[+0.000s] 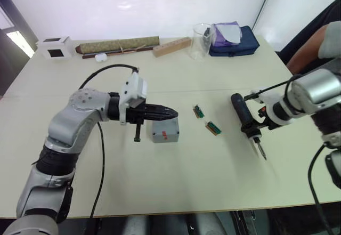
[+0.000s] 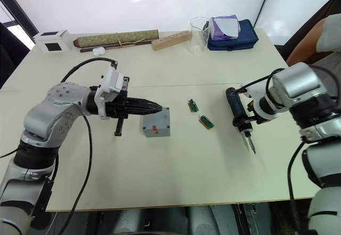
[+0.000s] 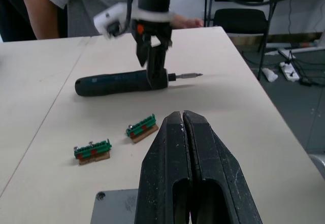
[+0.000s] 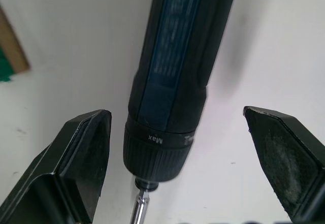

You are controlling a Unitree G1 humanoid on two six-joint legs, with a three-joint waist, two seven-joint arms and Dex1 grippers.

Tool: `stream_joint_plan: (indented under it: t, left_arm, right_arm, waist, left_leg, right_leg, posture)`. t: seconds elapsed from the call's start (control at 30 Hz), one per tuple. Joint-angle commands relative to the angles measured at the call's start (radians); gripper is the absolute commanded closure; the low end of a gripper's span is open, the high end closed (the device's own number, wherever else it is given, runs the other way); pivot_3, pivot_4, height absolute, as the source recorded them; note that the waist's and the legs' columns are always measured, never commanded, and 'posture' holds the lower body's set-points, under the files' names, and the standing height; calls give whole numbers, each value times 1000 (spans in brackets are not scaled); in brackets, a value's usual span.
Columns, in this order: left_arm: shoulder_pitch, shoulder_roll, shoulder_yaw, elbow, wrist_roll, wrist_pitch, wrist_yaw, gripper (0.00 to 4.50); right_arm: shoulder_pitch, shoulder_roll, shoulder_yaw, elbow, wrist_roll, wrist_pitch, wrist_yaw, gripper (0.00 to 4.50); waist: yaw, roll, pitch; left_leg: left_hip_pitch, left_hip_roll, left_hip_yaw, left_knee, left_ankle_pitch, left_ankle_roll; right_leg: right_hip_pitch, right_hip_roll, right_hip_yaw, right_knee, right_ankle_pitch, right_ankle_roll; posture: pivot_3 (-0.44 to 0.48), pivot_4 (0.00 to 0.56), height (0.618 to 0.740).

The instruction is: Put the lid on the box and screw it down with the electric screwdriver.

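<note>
Office or lab room: pale desk [image 1: 176,181], black office chairs [image 3: 238,18], floor power strip [image 3: 290,70], white walls.

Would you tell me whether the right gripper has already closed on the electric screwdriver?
No, the right gripper is open, its fingers standing apart on either side of the electric screwdriver.

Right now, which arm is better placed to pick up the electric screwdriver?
The right. Its end effector is open, with one finger on each side of the electric screwdriver lying on the table. The left end effector is shut, over the grey box and far from the tool.
</note>
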Motion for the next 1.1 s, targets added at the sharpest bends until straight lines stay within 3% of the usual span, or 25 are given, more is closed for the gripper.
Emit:
stream_joint_plan:
  t: [0.03, 0.13, 0.23, 0.4, 0.43, 0.67, 0.83, 0.93, 1.0, 1.1]
  left_arm:
    - [17, 13, 29, -45, -16, 5, 22, 4500]
    - [25, 18, 36, -55, -24, 14, 39, 4500]
    - [33, 26, 43, -65, -27, 22, 52, 4500]
    - [41, 40, 52, -60, -29, 18, 66, 4500]
    - [41, 40, 54, -55, -29, 16, 69, 4500]
    - [47, 55, 54, 4, -6, -3, 72, 4500]
    - [53, 65, 29, 70, 43, -47, 50, 4500]
    - [51, 60, 12, 115, 67, -65, 32, 4500]
    - [44, 51, 1, 139, 82, -75, 27, 4500]
    - [26, 29, -10, 172, 107, -80, 42, 4500]
  right_arm:
    - [-31, 49, 4, 81, -61, -15, 15, 40]
    - [-39, 87, 14, 134, -99, -41, 34, 40]
    - [-43, 117, 17, 163, -128, -54, 50, 644]
    - [-52, 152, -2, 164, -154, -30, 71, 2284]
    - [-57, 158, -14, 170, -158, -26, 71, 2428]
    - [-103, 139, -147, 113, -173, 4, 49, 2434]
    - [-48, 124, -308, -197, -143, -92, 35, 2434]
    - [52, 279, -585, -475, -75, -267, -31, 2434]
    - [129, 403, -695, -622, -55, -398, -94, 2434]
    - [236, 525, -718, -768, -63, -530, -158, 2434]
  waist:
    - [-1, 0, 0]
    - [0, -1, 0]
    - [-2, -2, -1]
    - [-4, -2, -1]
    - [-5, -2, -1]
    - [-5, 1, 0]
    - [-1, 3, 1]
    - [-2, 2, 1]
    - [-4, 2, 1]
    - [5, 2, 1]
  left_leg:
    - [0, 0, 0, 0, 0, 0]
    - [0, 0, 0, 1, 0, 0]
    - [0, 0, 0, 2, 0, 0]
    - [1, 1, 0, 2, 0, 0]
    - [1, 1, 0, 2, 0, 0]
    - [1, 1, 0, 2, 0, 0]
    - [-1, 1, 0, 0, 0, 0]
    - [-1, 1, 1, 0, 0, 0]
    - [-1, 1, 1, 0, 0, 0]
    - [-1, 1, -1, -1, 0, 0]
  right_leg:
    - [0, 0, 0, 0, 0, 0]
    - [0, 0, 0, 0, 0, 0]
    - [1, 0, 0, 0, 0, 0]
    - [2, 2, 0, 1, 1, 0]
    - [1, 2, 0, 2, 1, 0]
    - [0, 2, 0, 3, 1, -1]
    - [-3, 2, 1, 4, 1, -1]
    - [-3, 2, 1, 3, 1, -1]
    - [-3, 2, 1, 4, 1, -1]
    - [-4, 2, 0, 4, 1, -1]
  posture:
    - [0, 150, 736]
    - [0, 150, 736]
    - [0, 150, 736]
    - [0, 150, 736]
    - [0, 150, 736]
    - [0, 150, 736]
    - [0, 150, 736]
    - [0, 150, 736]
    - [0, 150, 736]
    - [0, 150, 736]
